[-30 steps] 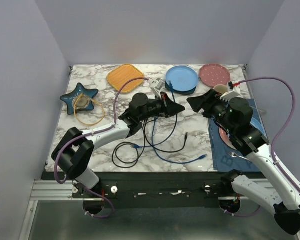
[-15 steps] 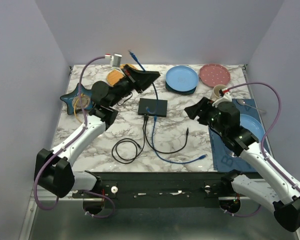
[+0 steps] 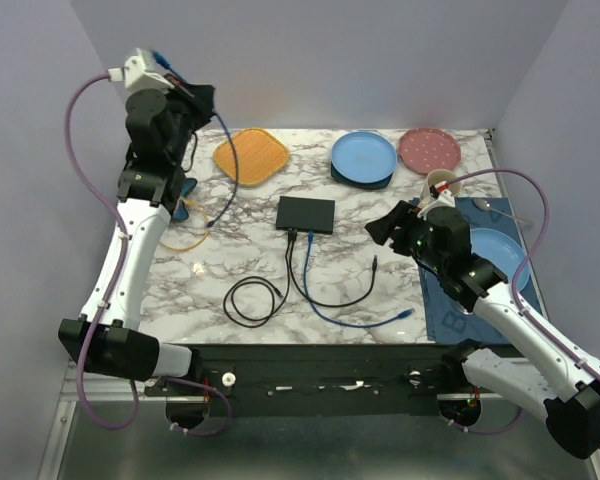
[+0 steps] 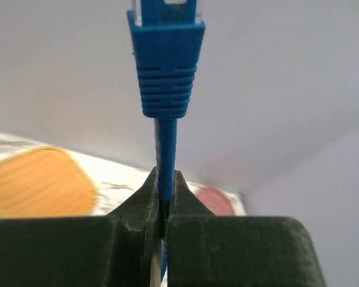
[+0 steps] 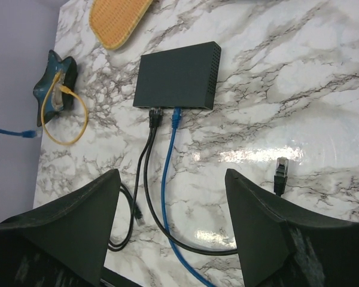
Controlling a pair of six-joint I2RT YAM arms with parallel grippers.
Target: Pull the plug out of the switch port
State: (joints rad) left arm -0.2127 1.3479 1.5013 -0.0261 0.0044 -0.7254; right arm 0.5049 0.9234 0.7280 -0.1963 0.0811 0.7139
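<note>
The table (image 3: 380,200) is marble-patterned. Nearest the arm bases, a coiled black cable (image 3: 252,298) lies left of centre. A loose black plug (image 5: 280,167) rests on bare table right of it. A dark blue mat (image 3: 445,305) covers the near right corner and carries a blue dish (image 3: 505,250).

The right gripper (image 5: 172,173) hangs above the table's right half, near the mat's left edge. It points left toward the switch. Its jaws stand wide apart with nothing between them.

The switch (image 5: 179,75) lies flat at the table's centre, its socket edge facing near. Two black leads (image 5: 155,115) and a blue lead (image 5: 176,115) sit side by side in sockets at the left end of that edge. All three run toward the near edge.

Left of the switch, a yellow loop (image 5: 63,119) lies partly over a teal star-shaped dish (image 5: 55,81). Along the far edge stand an orange plate (image 3: 251,155), a blue plate (image 3: 363,155) and a pink dotted plate (image 3: 428,148). A beige cup (image 3: 442,183) stands near the far right corner.

The left gripper (image 4: 166,179) is raised high above the far left corner, well apart from the switch. Its jaws are pinched on a held blue cable (image 3: 228,160) just below the blue plug (image 4: 166,60). The plug stands clear of the fingertips and out of any socket. The cable hangs down toward the table, and its free end (image 5: 25,133) dangles near the star-shaped dish.
</note>
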